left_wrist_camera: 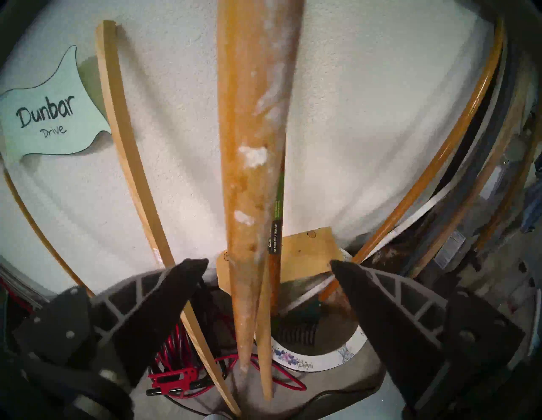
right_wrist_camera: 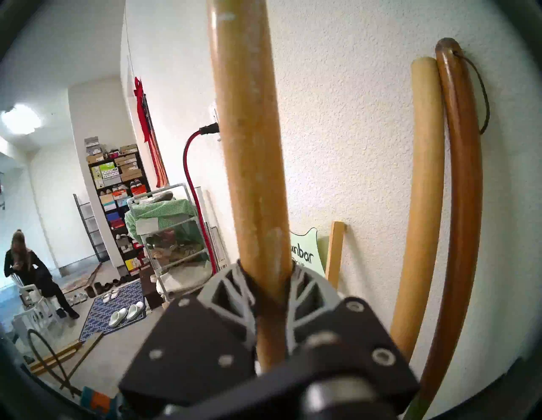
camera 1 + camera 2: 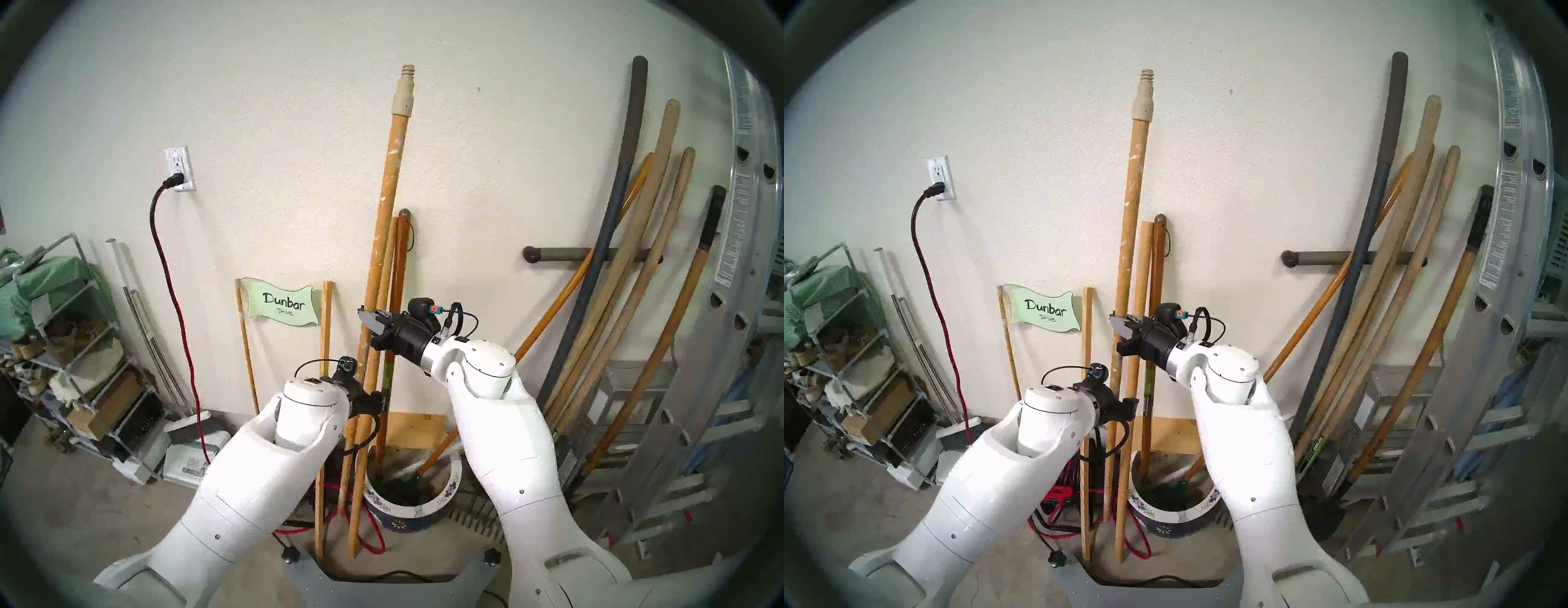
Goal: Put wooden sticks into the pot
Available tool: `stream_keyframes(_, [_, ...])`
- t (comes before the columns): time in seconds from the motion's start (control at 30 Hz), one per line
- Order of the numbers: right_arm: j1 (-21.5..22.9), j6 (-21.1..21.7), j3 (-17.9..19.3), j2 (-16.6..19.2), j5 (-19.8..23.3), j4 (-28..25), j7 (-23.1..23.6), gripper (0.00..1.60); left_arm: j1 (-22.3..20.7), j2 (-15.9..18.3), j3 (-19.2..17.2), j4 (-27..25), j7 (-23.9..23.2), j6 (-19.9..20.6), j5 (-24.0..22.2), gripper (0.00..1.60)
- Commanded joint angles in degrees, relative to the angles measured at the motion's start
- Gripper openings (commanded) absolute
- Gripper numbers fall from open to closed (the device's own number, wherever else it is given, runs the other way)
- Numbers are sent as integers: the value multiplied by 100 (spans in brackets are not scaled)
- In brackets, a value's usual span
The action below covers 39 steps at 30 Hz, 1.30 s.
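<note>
1. A rough-textured white wall (image 3: 297, 106) backs a grey concrete floor (image 3: 85, 509); an aluminium ladder (image 3: 700, 382) and a bundle of long tool handles (image 3: 628, 297) lean at the right, and a wire shelf rack (image 3: 63, 339) stands at the left.
2. A pale green "Dunbar Drive" sign (image 3: 283, 306) hangs low on the wall, with a thin square-edged stick (image 3: 326, 339) just to its right.
3. The pot (image 3: 424, 505) sits on the floor near the wall: round, glazed ceramic, dark blue outside with white flowers and a broad white rim with purple marks. A dark brown handle (image 3: 399, 276) with a green label stands inside it.
4. The paint-flecked wooden stick (image 3: 388, 204) is a long round tan pole with white specks and a cream threaded tip at the top. Its lower end rests on the floor just left of the pot, outside the rim.
5. The plain wooden stick (image 3: 384, 288), smooth and flat-ended, stands just beside it, its foot also on the floor left of the pot.
6. The right end effector (image 3: 373, 327) is clenched on the paint-flecked stick at mid-height, well above the pot, its ribbed grey fingers (image 2: 231, 290) pressed against both sides of the shaft.
7. The left end effector (image 1: 269, 267) is released, lower down, its dark wedge-shaped fingers (image 1: 176, 281) spread either side of both sticks without touching them.
</note>
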Motion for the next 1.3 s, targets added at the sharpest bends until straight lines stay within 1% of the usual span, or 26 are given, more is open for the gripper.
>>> stream_keyframes(0.0, [103, -16, -4, -58, 25, -59, -3, 0, 666, 68, 8, -684, 202, 222, -74, 160])
stream_keyframes(0.07, [103, -17, -8, -56, 20, -52, -12, 0, 764, 121, 75, -836, 275, 294, -112, 160])
stream_keyframes(0.1, [103, -20, -11, -54, 17, -50, -17, 0, 980, 132, 17, -1076, 339, 298, -96, 160])
stream_keyframes(0.13, [103, -21, -12, -55, 15, -49, -23, 0, 929, 180, 105, -1053, 376, 339, -148, 160])
stream_keyframes(0.27, [117, -13, -5, -74, 35, -75, -37, 0, 1150, 286, 150, -1369, 609, 420, -187, 160])
stream_keyframes(0.3, [119, -8, -5, -76, 39, -95, -40, 0, 1280, 317, 121, -1524, 713, 429, -176, 160])
stream_keyframes(0.33, [116, -9, -1, -80, 56, -115, -27, 0, 1286, 359, 137, -1544, 759, 455, -182, 160])
stream_keyframes(0.43, [107, 4, 5, -78, 75, -155, -13, 0, 1582, 479, 32, -1909, 1003, 501, -187, 160])
stream_keyframes(0.47, [97, 7, 5, -73, 79, -177, -7, 0, 1524, 529, 55, -1870, 1092, 529, -198, 160])
stream_keyframes(0.5, [84, 18, 11, -69, 95, -204, 6, 0, 1724, 584, -27, -2097, 1175, 555, -186, 160])
stream_keyframes(0.53, [75, 33, 23, -68, 118, -223, 22, 0, 1680, 619, -10, -2073, 1241, 572, -216, 160])
stream_keyframes(0.57, [61, 32, 30, -52, 121, -269, 34, 0, 1827, 663, -74, -2242, 1329, 593, -214, 160])
stream_keyframes(0.6, [49, 53, 50, -49, 158, -305, 65, 0, 1818, 694, -72, -2251, 1388, 614, -235, 160])
stream_keyframes(0.63, [32, 67, 64, -37, 176, -362, 89, 0, 1949, 720, -129, -2412, 1487, 624, -255, 160])
stream_keyframes(0.8, [-98, 202, 180, 32, 318, -695, 263, 0, 2239, 734, -152, -2813, 1802, 665, -341, 160])
stream_keyframes(0.9, [-261, 285, 225, 109, 374, -965, 428, 0, 2434, 960, -379, -2980, 1983, 694, -454, 160])
stream_keyframes(1.0, [-384, 392, 327, 202, 458, -1235, 585, 0, 2667, 995, -565, -3178, 2129, 690, -549, 160])
stream_keyframes(1.27, [-594, 755, 595, 475, 704, -1826, 1093, 0, 3166, 958, -880, -3584, 2366, 658, -766, 160])
